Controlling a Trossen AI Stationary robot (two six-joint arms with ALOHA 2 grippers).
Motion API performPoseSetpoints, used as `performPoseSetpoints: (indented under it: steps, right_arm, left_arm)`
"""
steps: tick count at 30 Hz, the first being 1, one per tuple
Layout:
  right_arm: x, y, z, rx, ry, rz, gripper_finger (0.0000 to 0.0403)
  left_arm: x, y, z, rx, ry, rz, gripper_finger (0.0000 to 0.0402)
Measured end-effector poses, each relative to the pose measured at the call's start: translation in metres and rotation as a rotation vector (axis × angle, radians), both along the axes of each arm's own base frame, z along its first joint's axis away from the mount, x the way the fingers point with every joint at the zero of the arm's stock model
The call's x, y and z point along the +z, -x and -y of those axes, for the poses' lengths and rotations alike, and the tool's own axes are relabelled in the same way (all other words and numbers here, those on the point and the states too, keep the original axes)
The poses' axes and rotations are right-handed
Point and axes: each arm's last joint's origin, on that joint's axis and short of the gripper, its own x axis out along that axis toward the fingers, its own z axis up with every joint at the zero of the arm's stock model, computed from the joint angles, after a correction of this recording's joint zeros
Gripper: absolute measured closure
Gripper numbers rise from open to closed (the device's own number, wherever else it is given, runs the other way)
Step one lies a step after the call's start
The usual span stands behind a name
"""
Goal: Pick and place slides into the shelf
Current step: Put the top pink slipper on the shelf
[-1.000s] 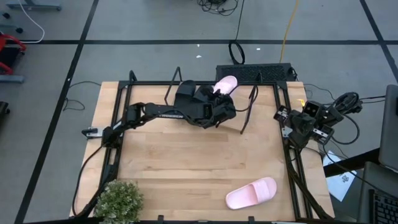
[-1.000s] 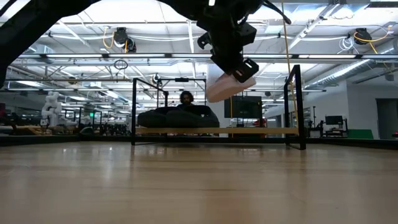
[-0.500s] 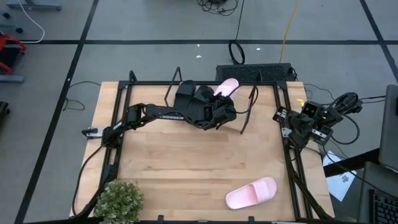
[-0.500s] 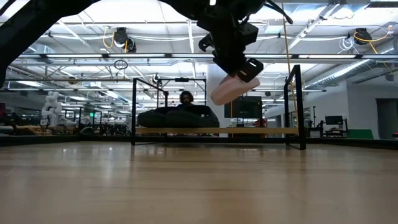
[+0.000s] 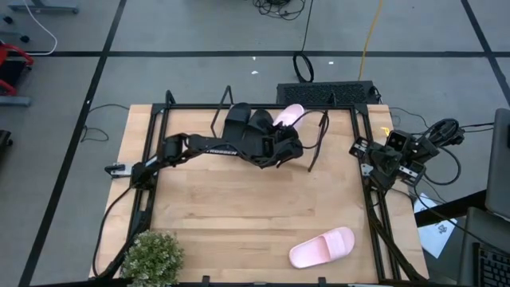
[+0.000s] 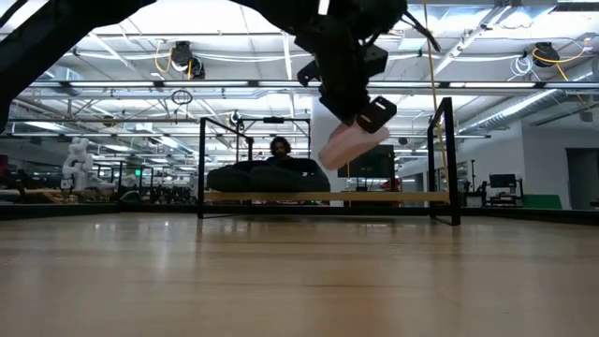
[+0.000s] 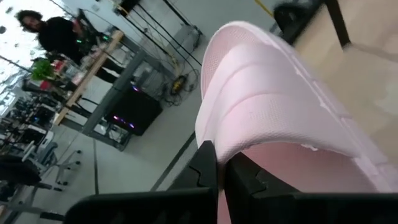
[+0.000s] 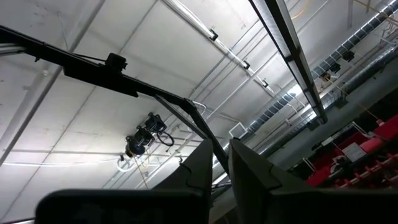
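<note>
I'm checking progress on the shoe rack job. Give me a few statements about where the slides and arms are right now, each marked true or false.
1. The left gripper holds a pink slide in the air above the shelf. True.
2. Two black slides already sit on the shelf. True.
3. The second pink slide lies on the shelf too. False: it lies on the table, near the front edge.
4. The right gripper carries a black slide. False: it holds nothing and waits at the table's right edge.
5. A plant stands on the shelf. False: it stands at the table's front left corner.
</note>
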Motion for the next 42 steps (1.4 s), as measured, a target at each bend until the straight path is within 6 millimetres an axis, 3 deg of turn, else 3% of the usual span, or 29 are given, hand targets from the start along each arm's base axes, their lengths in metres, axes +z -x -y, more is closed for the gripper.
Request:
performPoseSetpoints:
  steps: [6,37,42]
  right_arm:
    - [-0.001,-0.001,-0.001,0.019,-0.007,-0.018,0.0358]
    - [-0.001,-0.001,-0.001,0.02,-0.006,-0.018,0.0358]
    - [-0.001,-0.001,-0.001,0.02,-0.006,-0.017,0.0358]
  left_arm:
    - [-0.02,-0.004,0.002,-0.016,0.004,-0.074,0.0401]
    - [-0.022,-0.001,-0.026,-0.006,0.073,-0.052,0.0401]
    - [-0.034,-0.005,-0.026,-0.033,0.098,-0.064,0.0401]
